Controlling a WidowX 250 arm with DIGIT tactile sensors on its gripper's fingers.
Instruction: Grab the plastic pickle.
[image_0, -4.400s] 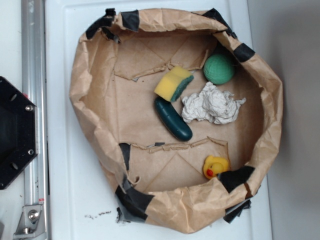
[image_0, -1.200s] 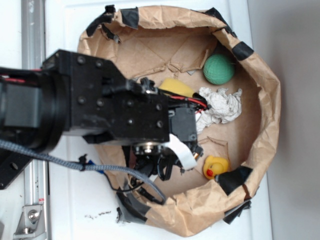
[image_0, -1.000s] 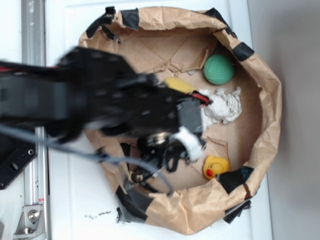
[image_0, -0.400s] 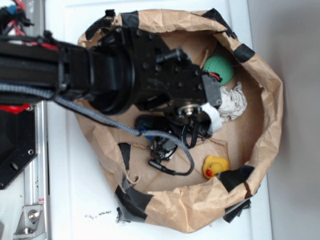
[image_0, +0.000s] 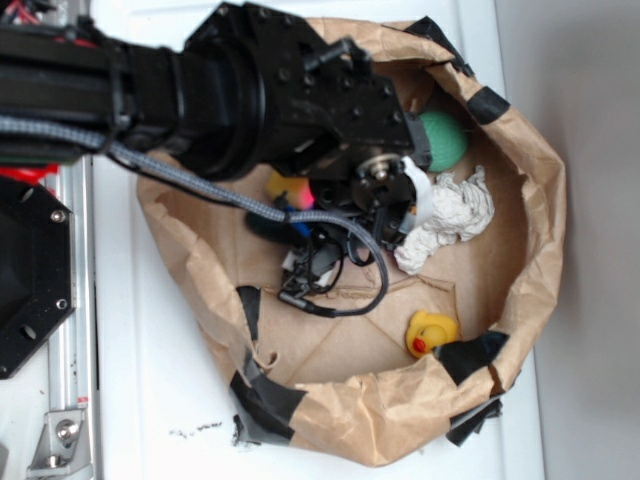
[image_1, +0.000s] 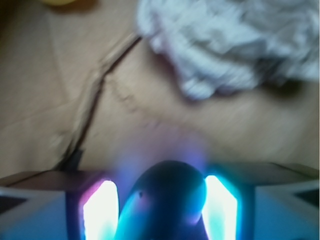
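Clamped between my gripper's (image_1: 167, 212) two glowing fingers (image_1: 100, 210) sits the plastic pickle (image_1: 167, 200), its rounded dark teal end poking forward. Ahead lies brown paper lining (image_1: 150, 125) with a torn seam; beyond it, a crumpled white paper wad (image_1: 235, 45). From outside, a green ball (image_0: 443, 138) and yellow rubber duck (image_0: 432, 333) flank my wrist.

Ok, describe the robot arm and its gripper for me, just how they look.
The arm is matte black, made of blocky housings dotted with small screws. A grey braided cable trails along it, thinner black leads loop below the wrist, and red wires show at its upper left. A white strip wraps the wrist end. In the wrist view the gripper shows pale fingers lit blue-white with pink edges.
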